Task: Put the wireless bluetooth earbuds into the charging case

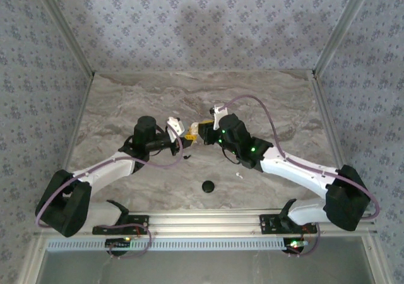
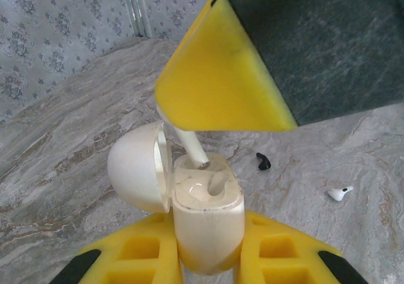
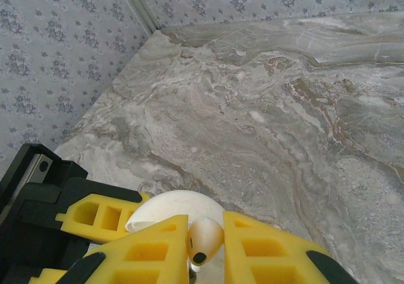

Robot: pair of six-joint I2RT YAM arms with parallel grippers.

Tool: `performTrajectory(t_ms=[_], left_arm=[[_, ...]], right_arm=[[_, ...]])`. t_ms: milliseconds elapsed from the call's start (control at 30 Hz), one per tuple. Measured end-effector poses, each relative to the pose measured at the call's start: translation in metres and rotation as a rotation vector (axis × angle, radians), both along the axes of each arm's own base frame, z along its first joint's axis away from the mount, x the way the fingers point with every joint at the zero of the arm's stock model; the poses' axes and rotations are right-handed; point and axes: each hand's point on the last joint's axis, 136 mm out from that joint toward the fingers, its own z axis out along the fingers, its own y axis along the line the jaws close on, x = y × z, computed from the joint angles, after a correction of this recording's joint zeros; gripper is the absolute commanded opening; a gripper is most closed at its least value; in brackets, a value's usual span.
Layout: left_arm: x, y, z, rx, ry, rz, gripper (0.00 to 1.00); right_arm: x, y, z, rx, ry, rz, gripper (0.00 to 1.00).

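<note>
My left gripper (image 2: 207, 236) is shut on the white charging case (image 2: 207, 214), holding it upright above the table. The lid (image 2: 136, 167) hangs open to the left. My right gripper (image 3: 206, 226) is shut on a white earbud (image 3: 205, 238). In the left wrist view that earbud's stem (image 2: 191, 146) points down into the case's left socket, and its tip sits just at the opening. The yellow finger (image 2: 214, 76) of the right gripper hangs over the case. From above, the left gripper (image 1: 178, 132) and right gripper (image 1: 205, 131) meet at mid-table.
A black earbud (image 2: 263, 162) and another white earbud (image 2: 339, 193) lie loose on the marble beyond the case. A black round disc (image 1: 208, 186) sits nearer the arm bases. Patterned walls close off the back and both sides.
</note>
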Motion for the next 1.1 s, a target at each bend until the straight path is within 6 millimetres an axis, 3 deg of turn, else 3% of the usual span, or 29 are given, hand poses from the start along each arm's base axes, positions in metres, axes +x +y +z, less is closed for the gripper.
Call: performTrajectory(t_ms=[1100], left_arm=[[0.0026, 0.0029, -0.0023, 0.013, 0.006, 0.025, 0.15]], right_arm=[[-0.0042, 0.0089, -0.0048, -0.023, -0.012, 0.05, 0.2]])
